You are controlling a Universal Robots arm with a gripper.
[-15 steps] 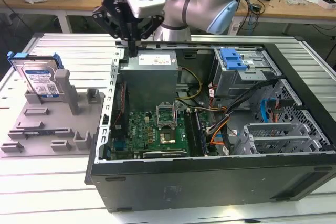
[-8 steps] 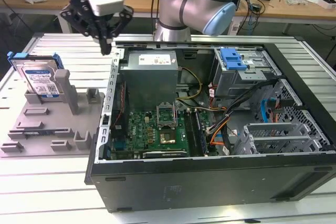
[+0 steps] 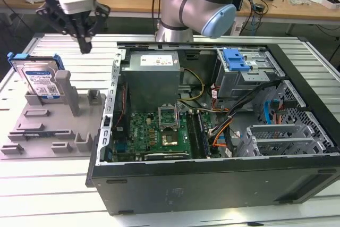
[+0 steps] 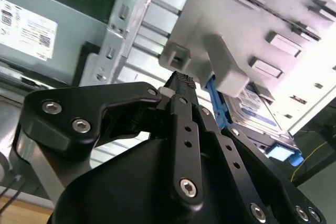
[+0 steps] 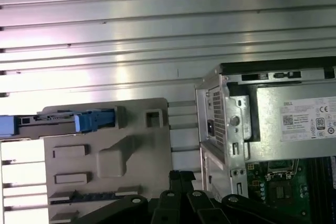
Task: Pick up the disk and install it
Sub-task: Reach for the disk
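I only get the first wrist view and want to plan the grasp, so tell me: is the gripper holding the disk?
Observer: No. In the exterior view the gripper hangs shut and empty, apart from the disk.
Operator: I see just a blue edge. How does the disk sit?
Observer: It stands on edge in the grey fixture, leaning back, with its white-and-blue label showing in the exterior view.
Operator: What lies at the case's other end?
Observer: In the exterior view a blue latch sits on the drive cage inside the open computer case, toward that view's right.
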